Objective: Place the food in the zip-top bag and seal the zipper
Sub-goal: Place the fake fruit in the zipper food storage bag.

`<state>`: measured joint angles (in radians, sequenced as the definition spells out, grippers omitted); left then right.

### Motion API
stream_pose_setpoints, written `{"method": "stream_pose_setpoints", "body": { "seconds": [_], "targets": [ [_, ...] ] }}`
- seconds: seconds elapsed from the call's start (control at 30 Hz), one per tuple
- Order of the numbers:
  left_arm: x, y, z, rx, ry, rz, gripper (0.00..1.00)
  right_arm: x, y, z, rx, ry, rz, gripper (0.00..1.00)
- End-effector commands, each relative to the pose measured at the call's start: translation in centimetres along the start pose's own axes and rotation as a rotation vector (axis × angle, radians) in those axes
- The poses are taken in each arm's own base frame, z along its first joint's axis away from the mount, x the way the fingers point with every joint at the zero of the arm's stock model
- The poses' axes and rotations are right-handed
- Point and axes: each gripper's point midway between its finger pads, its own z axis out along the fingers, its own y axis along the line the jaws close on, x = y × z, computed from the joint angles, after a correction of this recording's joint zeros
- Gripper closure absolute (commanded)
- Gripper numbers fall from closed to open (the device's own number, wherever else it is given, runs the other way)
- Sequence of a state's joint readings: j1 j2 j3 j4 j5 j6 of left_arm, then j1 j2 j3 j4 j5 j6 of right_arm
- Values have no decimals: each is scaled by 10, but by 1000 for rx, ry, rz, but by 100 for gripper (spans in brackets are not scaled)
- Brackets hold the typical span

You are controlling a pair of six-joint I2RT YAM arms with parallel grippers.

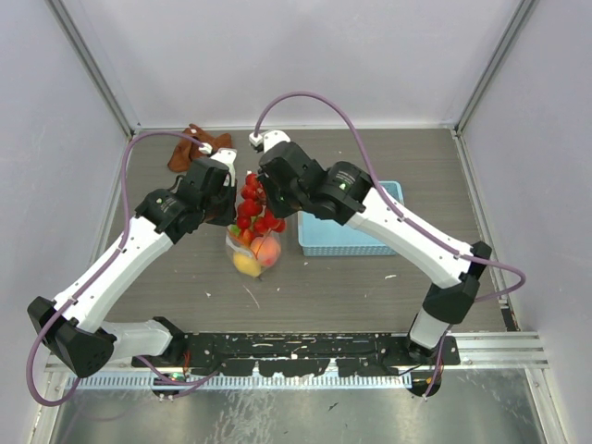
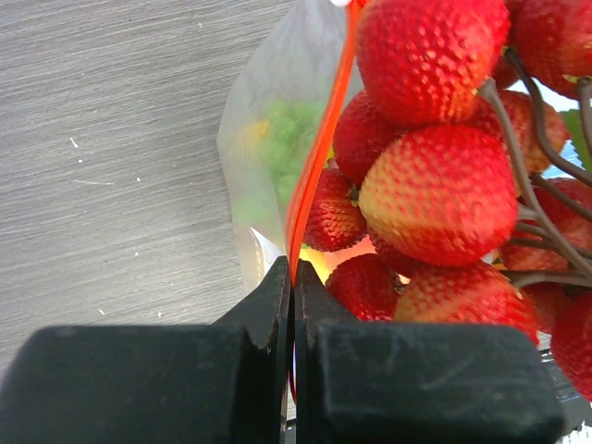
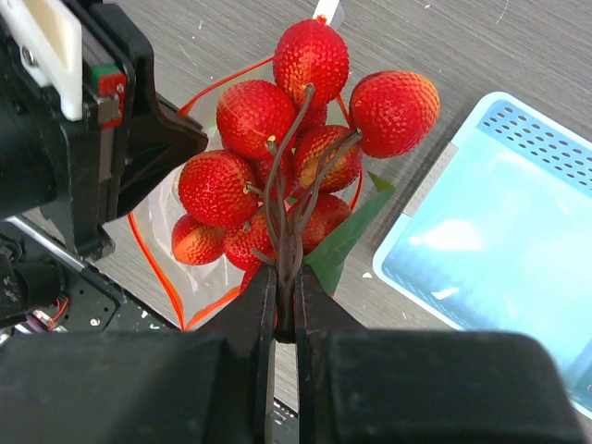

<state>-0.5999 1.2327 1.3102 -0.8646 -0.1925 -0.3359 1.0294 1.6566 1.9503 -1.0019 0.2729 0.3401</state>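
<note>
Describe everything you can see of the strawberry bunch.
The strawberry bunch is a cluster of dimpled red toy berries, some with yellowish patches, that look like plastic. Thin dark brown stems gather into one bundle beside a green leaf. The right end effector is shut on that bundle and holds the bunch at the open mouth of the zip-top bag. The lower berries seem to be inside its orange-red zip strip, which the left end effector pinches.

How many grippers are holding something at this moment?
2. The left gripper pinches the zipper of the zip-top bag with shut jaws; the right gripper holds the strawberries by their stems at the bag's mouth. None is hidden.
</note>
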Motion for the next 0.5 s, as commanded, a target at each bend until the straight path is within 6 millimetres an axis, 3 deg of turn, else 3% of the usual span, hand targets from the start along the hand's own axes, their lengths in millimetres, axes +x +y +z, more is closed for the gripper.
{"method": "stream_pose_setpoints", "body": {
  "seconds": [0.0,0.13,0.47],
  "targets": [
    [-22,-7,-15,48,-84,-29,100,-25,0,-12,23,-58,28,99],
    [-21,-7,-16,54,-82,-28,100,-30,-2,-13,41,-73,41,99],
    [-19,-9,-14,61,-74,-31,100,-63,25,-38,-133,-206,114,99]
  ]
}}
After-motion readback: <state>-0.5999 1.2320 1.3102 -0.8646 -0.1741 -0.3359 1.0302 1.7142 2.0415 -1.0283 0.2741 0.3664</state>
